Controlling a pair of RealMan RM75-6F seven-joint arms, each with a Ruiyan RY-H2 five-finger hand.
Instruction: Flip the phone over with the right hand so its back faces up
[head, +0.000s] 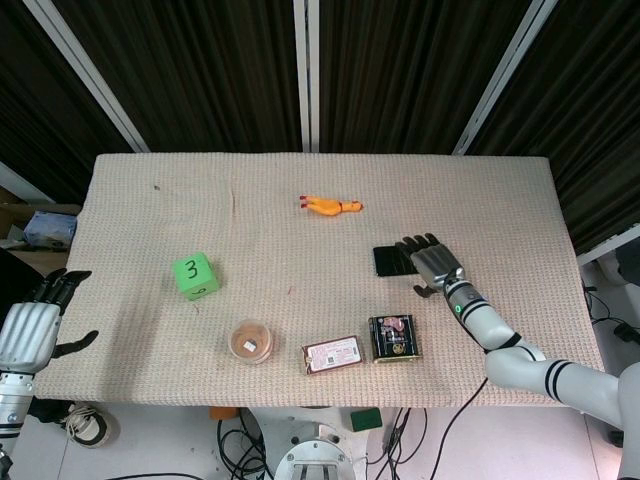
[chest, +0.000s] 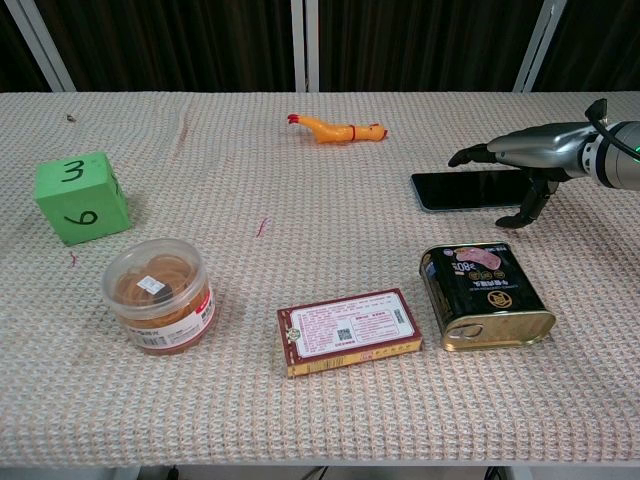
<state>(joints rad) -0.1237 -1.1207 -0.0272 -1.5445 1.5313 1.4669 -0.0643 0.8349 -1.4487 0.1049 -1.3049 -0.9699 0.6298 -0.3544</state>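
Observation:
A black phone (chest: 470, 190) lies flat on the woven table cover, screen side up; in the head view only the left part of the phone (head: 386, 260) shows. My right hand (head: 432, 262) hovers palm down over the phone's right half, fingers stretched out and apart, thumb pointing down beside the near edge. In the chest view the right hand (chest: 535, 155) sits just above the phone and holds nothing. My left hand (head: 30, 325) hangs off the table's left edge, fingers spread and empty.
A yellow rubber chicken (head: 330, 206) lies behind the phone. A black tin can (chest: 485, 295) and a red card box (chest: 350, 330) sit in front of it. Farther left stand a round tub of rubber bands (chest: 160, 295) and a green numbered cube (chest: 80, 197).

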